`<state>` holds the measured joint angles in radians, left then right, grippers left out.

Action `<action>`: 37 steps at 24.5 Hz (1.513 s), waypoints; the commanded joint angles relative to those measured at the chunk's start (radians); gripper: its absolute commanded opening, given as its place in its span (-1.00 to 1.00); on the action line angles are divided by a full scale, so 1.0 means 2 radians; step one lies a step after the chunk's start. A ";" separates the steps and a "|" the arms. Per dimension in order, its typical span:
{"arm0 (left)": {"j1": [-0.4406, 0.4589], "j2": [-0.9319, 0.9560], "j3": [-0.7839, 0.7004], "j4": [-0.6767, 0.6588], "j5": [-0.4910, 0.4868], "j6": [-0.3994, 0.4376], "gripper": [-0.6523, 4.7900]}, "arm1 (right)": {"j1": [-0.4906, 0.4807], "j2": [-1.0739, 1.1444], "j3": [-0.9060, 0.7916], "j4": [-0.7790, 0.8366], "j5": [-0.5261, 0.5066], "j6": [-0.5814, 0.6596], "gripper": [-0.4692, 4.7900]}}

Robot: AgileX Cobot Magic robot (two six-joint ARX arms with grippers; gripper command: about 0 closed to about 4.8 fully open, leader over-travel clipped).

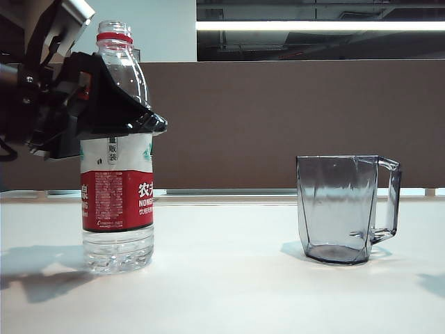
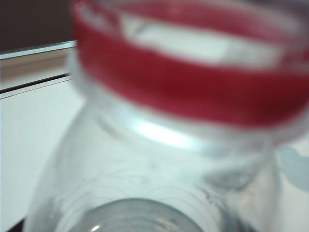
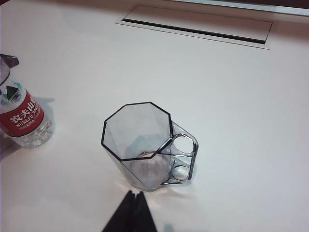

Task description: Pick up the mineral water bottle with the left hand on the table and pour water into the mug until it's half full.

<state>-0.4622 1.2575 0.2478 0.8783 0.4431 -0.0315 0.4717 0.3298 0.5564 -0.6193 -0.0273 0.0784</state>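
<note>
A: Start with the biggest thing. What carries it all?

B: The table (image 1: 229,292), flat and white, with a long slot (image 3: 195,30) let into its top on the far side as the right wrist view shows it.

A: And next in size?

B: The left gripper (image 1: 104,104), a black hand on the left of the exterior view. It sits level with the shoulder of the mineral water bottle (image 1: 118,202), and its broad black finger (image 1: 128,104) crosses in front of the bottle just above the label.

A: Is it clamped on?

B: The jaws stand wide about the bottle's upper part. Whether the pads press the plastic I cannot tell; the left wrist view is a blur of red neck ring (image 2: 193,92) and clear shoulder. The bottle stands upright on the table, cap off, with a little water in the bottom.

A: The mug?

B: The mug (image 1: 345,209), grey-tinted and faceted, stands upright well to the right of the bottle, apart from it, handle (image 1: 389,202) turned away from the bottle. It looks empty.

A: And the other arm?

B: Only the right gripper (image 3: 131,212) tips show, in the right wrist view, above the table near the mug. The two dark fingers (image 3: 123,215) lie together, closed on nothing.
</note>
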 commanded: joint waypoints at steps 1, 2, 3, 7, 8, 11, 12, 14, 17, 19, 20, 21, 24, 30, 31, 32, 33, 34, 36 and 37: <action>0.000 -0.001 0.002 0.007 0.003 -0.001 0.73 | 0.000 0.000 0.004 0.008 -0.001 -0.002 -0.83; 0.000 -0.001 0.002 0.006 0.003 -0.001 0.59 | 0.000 0.000 0.004 0.008 -0.001 -0.002 -0.83; 0.000 -0.001 0.002 0.006 0.003 -0.001 0.37 | 0.000 0.000 0.004 0.008 -0.001 -0.002 -0.83; 0.000 -0.001 0.002 0.006 0.001 -0.001 0.22 | 0.000 0.000 0.004 0.009 0.000 -0.002 -0.83; 0.000 -0.001 0.002 0.006 0.001 -0.001 0.22 | 0.000 0.000 0.004 0.009 0.000 -0.002 -0.83; 0.000 -0.001 0.002 0.004 0.001 -0.001 0.22 | 0.000 0.000 0.004 0.008 0.000 -0.002 -0.83; 0.000 -0.001 0.002 0.003 0.002 -0.001 0.22 | 0.000 0.000 0.004 0.008 0.000 -0.002 -0.83; 0.000 -0.001 0.002 0.005 0.001 -0.001 0.22 | 0.000 0.000 0.004 0.008 -0.001 -0.002 -0.83; 0.000 -0.002 0.002 0.006 -0.018 -0.002 0.22 | 0.000 0.000 0.004 0.008 -0.001 -0.002 -0.83; 0.000 -0.002 0.002 0.004 -0.041 -0.002 0.22 | 0.000 0.000 0.004 0.008 -0.001 -0.002 -0.83; 0.000 -0.002 0.008 -0.003 -0.059 -0.004 0.22 | 0.000 0.000 0.004 0.008 -0.001 -0.002 -0.83; 0.000 -0.002 0.018 -0.013 -0.064 -0.003 0.22 | 0.000 0.000 0.004 0.008 -0.001 -0.002 -0.83; 0.000 -0.001 0.065 -0.078 -0.067 -0.003 0.22 | 0.000 0.000 0.004 0.008 -0.001 -0.002 -0.83; 0.000 -0.001 0.133 -0.123 -0.076 -0.004 0.22 | 0.000 0.000 0.004 0.008 -0.001 -0.002 -0.83; 0.000 -0.001 0.134 -0.114 -0.075 -0.005 0.22 | 0.000 0.000 0.004 0.009 -0.001 -0.002 -0.83; 0.000 -0.001 0.134 -0.111 -0.076 -0.005 0.22 | 0.000 0.000 0.004 0.009 -0.001 -0.002 -0.83; 0.000 -0.001 0.134 -0.109 -0.076 -0.005 0.22 | 0.000 0.000 0.004 0.009 -0.001 -0.002 -0.83; 0.000 -0.001 0.134 -0.110 -0.076 -0.005 0.22 | 0.000 0.000 0.004 0.009 -0.001 -0.002 -0.83; 0.000 -0.001 0.134 -0.110 -0.075 -0.005 0.22 | 0.000 0.000 0.004 0.009 0.000 -0.002 -0.83; 0.000 -0.001 0.134 -0.110 -0.076 -0.005 0.22 | 0.000 0.000 0.004 0.009 -0.001 -0.002 -0.83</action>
<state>-0.4622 1.2629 0.5037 0.5995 0.2848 -0.0387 0.4717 0.3298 0.5564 -0.6193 -0.0269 0.0784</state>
